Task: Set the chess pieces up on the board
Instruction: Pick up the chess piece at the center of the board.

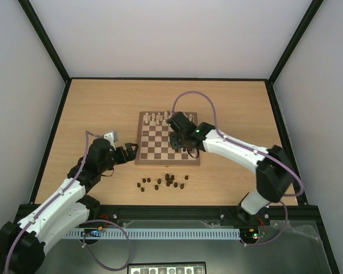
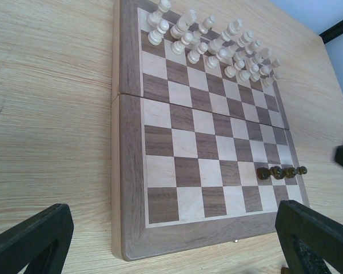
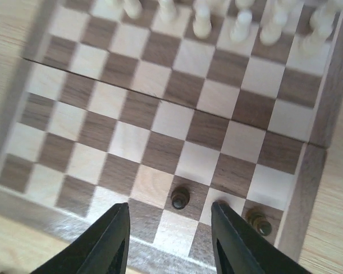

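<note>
The square wooden chessboard [image 1: 154, 149] with dark brown and cream checks sits mid-way across the light wooden tabletop [image 1: 103, 114]. The cream-white pieces [image 2: 217, 45] fill its two far rows. In the right wrist view their tops are cut off by the frame edge.

Most of the tiny dark brown wooden chess pieces [image 1: 168, 181] are lying loose on the tabletop just in front of the board's near edge. From above they're just dark specks, so I can't tell which kind is which or whether they're standing. Three more [image 2: 277, 171] stand in a line on the second-nearest row at the right end of the board.

The right gripper [image 3: 168, 205] hangs over that near right corner with its fingers [image 3: 111, 240] apart and nothing clamped. One dark piece [image 3: 179, 198] stands just ahead of the gap. Another is mostly hidden behind the right-hand finger, and a third is blurry near the border.

The left gripper [image 1: 130, 153] is just off the board's left edge, its fingers spread wide and empty. Only the tips poke into its own camera's bottom corners.
</note>
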You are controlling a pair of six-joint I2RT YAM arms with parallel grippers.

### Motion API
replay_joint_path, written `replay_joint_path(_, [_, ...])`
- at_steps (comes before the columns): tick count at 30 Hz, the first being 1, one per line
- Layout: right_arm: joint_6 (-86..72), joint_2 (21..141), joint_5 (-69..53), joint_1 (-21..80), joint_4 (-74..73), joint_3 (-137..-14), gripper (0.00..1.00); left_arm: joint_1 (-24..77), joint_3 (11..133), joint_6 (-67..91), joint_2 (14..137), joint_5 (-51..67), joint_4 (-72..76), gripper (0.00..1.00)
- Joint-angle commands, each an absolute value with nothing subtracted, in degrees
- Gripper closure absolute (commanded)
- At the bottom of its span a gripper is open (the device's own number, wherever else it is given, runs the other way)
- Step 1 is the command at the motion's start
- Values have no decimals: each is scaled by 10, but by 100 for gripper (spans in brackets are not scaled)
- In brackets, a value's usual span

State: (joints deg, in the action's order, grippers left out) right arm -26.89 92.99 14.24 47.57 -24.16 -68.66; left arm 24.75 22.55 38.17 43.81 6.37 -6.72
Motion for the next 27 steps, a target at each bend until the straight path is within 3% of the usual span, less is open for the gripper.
replay_joint_path(1, [-254, 863, 114, 474, -275, -700, 57, 250, 257, 388, 433, 52, -82, 1])
replay_joint_path(7, [-239, 805, 84, 474, -280, -689, 33, 251, 254, 404, 381, 38, -118, 0])
replay_joint_path(11, [-235, 789, 57, 474, -266, -659, 3, 251, 243, 424, 359, 36, -132, 1])
replay_joint_path(12, [-235, 788, 48, 474, -262, -654, 1, 252, 240, 428, 351, 36, -136, 1])
replay_joint_path(19, [-240, 774, 55, 474, -257, -627, 1, 252, 235, 440, 323, 28, -159, 0])
replay_joint_path(27, [-290, 706, 152, 474, -263, -555, 1, 252, 249, 427, 353, 31, -158, 0])
